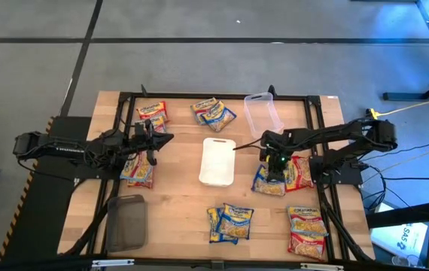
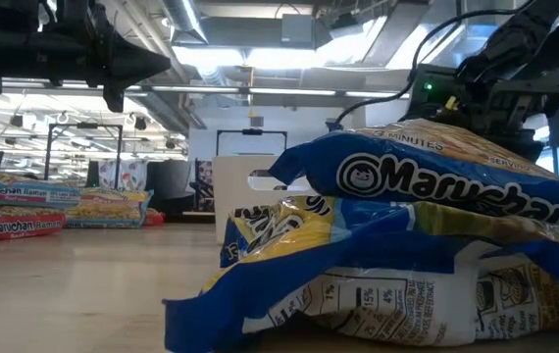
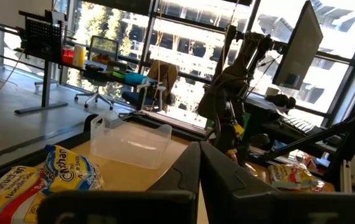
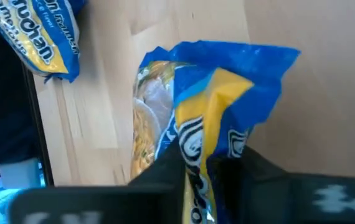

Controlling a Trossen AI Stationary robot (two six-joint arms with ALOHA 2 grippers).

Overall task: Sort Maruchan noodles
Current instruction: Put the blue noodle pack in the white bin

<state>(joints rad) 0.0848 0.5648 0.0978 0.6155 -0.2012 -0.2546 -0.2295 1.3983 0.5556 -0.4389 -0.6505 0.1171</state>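
Blue-bordered noodle packet (image 4: 212,118) pinched at one edge between the fingers of the right gripper (image 1: 275,167), jaws drawn narrow onto the crumpled plastic. Packet directly beneath that gripper, on the right half of the tabletop (image 1: 177,199), just right of the white tray (image 1: 217,160) and touching a red-bordered packet (image 1: 299,172) on its far side. Long axis of the held packet roughly in line with the gripper's reach in the right wrist view, edge lifted and folded upward. Right arm plainly the nearer one; next move judged a lift straight up, with risk of dragging the touching neighbour.

Left gripper (image 1: 148,139) fully closed and empty, poised above the packets at the left side (image 1: 138,169), well apart from the tray. Clear tub (image 1: 263,111) at the far edge; dark bin (image 1: 128,222) at the near left corner.

Remaining packets in loose clusters: far left (image 1: 151,113), far centre (image 1: 214,113), near centre (image 1: 231,222), near right (image 1: 306,229). Sorting judged barely begun, tray not yet holding any packet.

Legible print: "Maruchan" in white on blue across the nearest packet (image 2: 427,181) in the low view, "MINUTES" partly readable above it; "Maruchan Ramen" on the red-bordered packet (image 2: 15,225) at that view's left; "Maruchan" partly readable on the packet (image 3: 68,171) in the left wrist view.
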